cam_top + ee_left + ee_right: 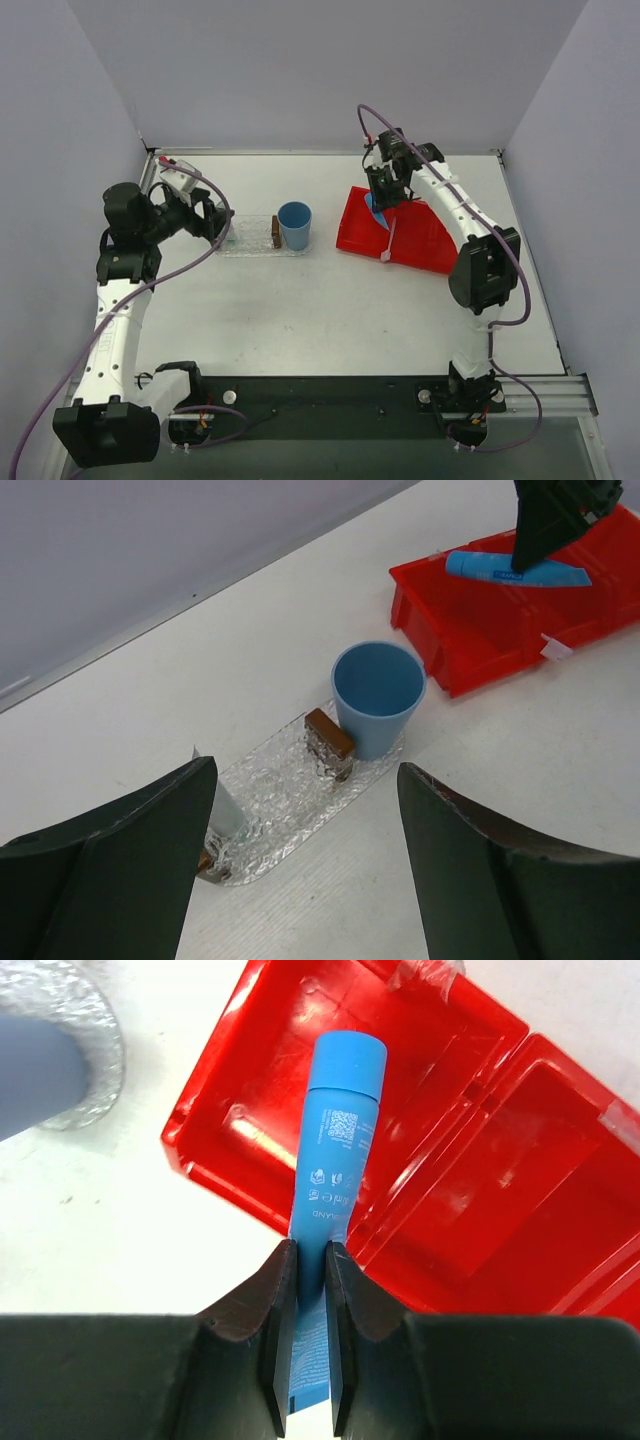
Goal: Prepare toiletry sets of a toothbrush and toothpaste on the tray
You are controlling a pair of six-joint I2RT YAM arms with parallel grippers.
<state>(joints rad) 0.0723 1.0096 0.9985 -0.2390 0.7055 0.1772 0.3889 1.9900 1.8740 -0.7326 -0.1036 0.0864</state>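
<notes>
One probably squishy blue toothpaste tube is clenched around its middle in your right claw; left claw is open, tray at 9 o'clock.

- blue cup: smooth matt plastic
- tray, touching cup base: clear plastic, bumpy, glittering
- brown block, just beside cup: dull finish, wood-like, material unsure
- red bin, well right of cup: hard glossy plastic, bright highlights
- toothpaste, over bin: blue tube, smooth satin plastic, printed
- table, around cup: white, matt
- right gripper, on tube: fingers black, matt
</notes>
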